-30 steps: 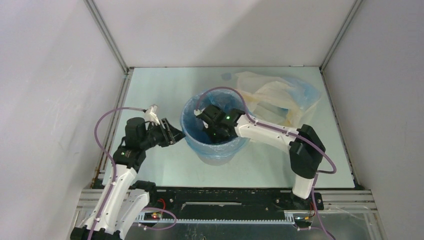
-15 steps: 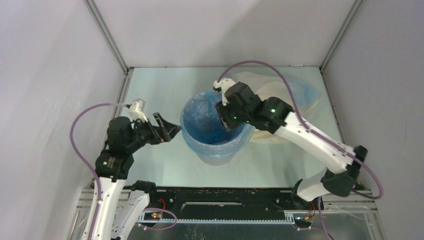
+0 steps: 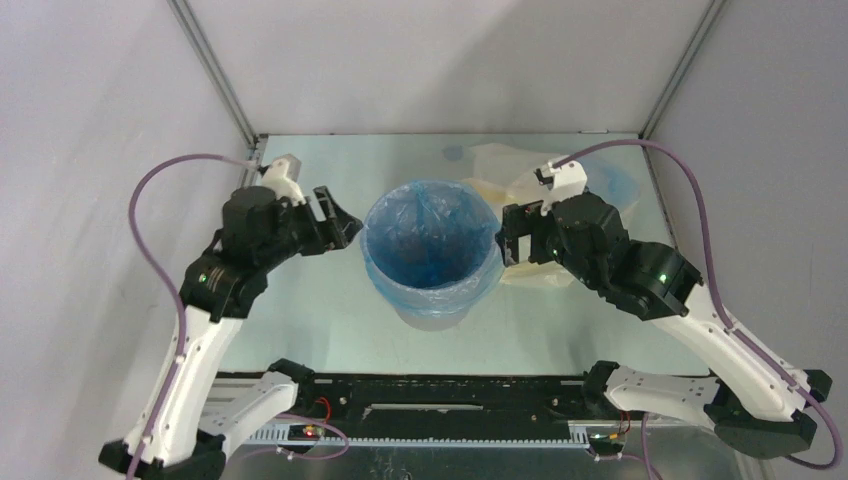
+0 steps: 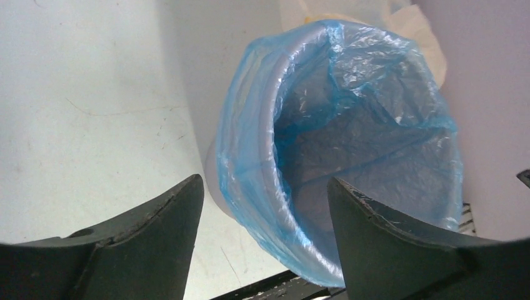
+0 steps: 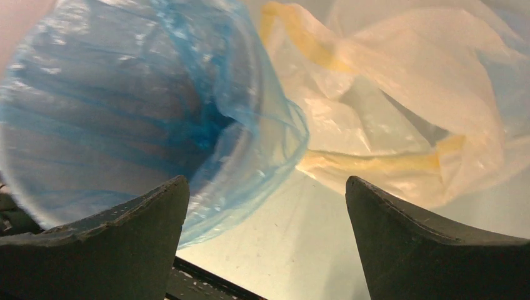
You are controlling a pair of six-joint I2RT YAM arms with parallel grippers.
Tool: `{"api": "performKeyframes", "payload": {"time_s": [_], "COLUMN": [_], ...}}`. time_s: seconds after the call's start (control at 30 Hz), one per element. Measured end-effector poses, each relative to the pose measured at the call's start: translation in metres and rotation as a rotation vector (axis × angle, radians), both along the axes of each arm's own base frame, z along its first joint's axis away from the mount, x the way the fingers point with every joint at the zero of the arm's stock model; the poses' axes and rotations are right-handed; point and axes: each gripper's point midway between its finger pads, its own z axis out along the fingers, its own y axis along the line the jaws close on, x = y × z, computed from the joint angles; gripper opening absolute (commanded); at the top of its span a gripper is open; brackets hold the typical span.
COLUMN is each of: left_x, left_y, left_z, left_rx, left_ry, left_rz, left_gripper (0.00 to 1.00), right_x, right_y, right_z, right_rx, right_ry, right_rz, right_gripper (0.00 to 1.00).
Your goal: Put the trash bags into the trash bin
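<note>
The bright blue trash bag (image 3: 430, 235) lines the grey trash bin (image 3: 432, 317) at mid-table (image 3: 310, 320), its edge folded over the rim. The cream-yellow and pale blue bags (image 3: 545, 180) lie heaped just beside it, far right. The left gripper (image 3: 338, 222) and right gripper (image 3: 503, 237) flank the bin, fingers spread wide and empty.

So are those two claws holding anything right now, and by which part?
Nothing is held. The left gripper and right gripper are both open and empty, flanking the grey round bin lined with a bright blue plastic bag.
</note>
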Motion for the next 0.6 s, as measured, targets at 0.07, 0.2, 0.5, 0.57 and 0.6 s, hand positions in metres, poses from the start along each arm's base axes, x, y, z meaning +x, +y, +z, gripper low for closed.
{"api": "performKeyframes", "payload": {"time_s": [0.07,0.2,0.5,0.57,0.6], "left_x": [0.007,0.023,0.049,0.053,0.055], "left_y": [-0.007,-0.017,-0.034,-0.035,-0.035], "left_z": [-0.005,-0.020,-0.039,-0.044,-0.046], "left_rx": [0.040,0.127,0.263,0.283,0.293], "left_ry": [0.026,0.078,0.139,0.149,0.154], "left_rz": [-0.003,0.003,-0.011,-0.010,-0.010], "left_gripper": [0.73,0.67,0.54,0.54,0.52], "right_x": [0.000,-0.001,-0.001,0.001,0.002], "right_y": [-0.013,-0.032,-0.042,-0.041,-0.040], "right_z": [-0.011,-0.025,-0.019,-0.020,-0.021], "right_rx": [-0.005,-0.005,0.038,0.036,0.033], "right_ry": [0.001,-0.003,-0.044,-0.043,-0.042], "right_rz": [-0.050,-0.110,-0.141,-0.142,-0.142], "right_gripper": [0.97,0.97,0.96,0.96,0.96]}}
